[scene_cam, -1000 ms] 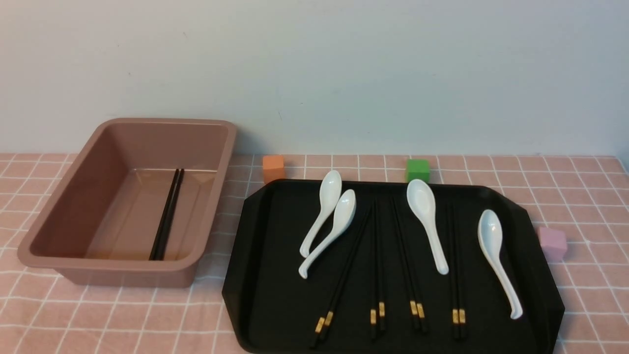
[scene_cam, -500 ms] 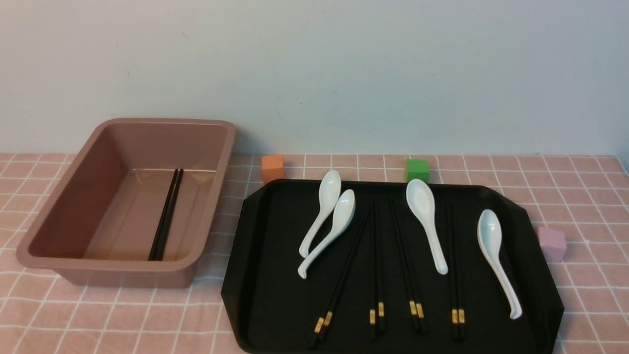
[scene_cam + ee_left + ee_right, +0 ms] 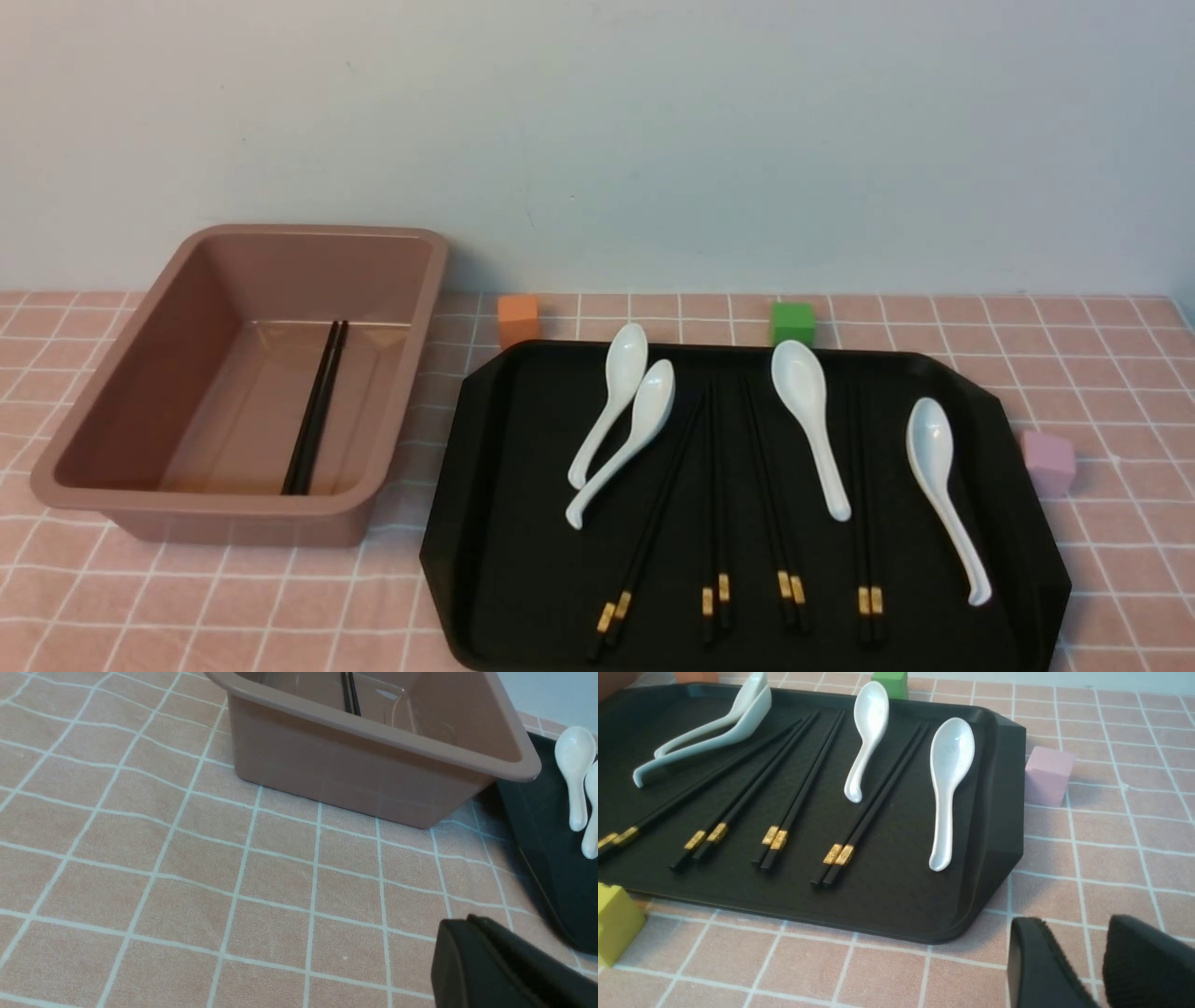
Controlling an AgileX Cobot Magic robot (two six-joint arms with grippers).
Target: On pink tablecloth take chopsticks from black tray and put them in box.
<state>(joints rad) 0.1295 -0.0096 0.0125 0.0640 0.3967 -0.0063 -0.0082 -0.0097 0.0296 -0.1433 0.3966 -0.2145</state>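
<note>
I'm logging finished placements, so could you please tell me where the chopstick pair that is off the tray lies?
In the front view, that chopstick pair lies on the floor of the box, left of the black tray.

A pink cloth (image 3: 233, 597) covers the bench. On it the box (image 3: 121, 411) sits left, the tray (image 3: 485, 485) right. Orange (image 3: 519, 317) and green (image 3: 793, 323) cubes stand behind the tray, a pink cube (image 3: 1049, 461) beside its right edge, a yellow block (image 3: 614, 921) before it.

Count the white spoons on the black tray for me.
4, all on the black tray: two overlapping at back left, one mid-back, one right.
</note>
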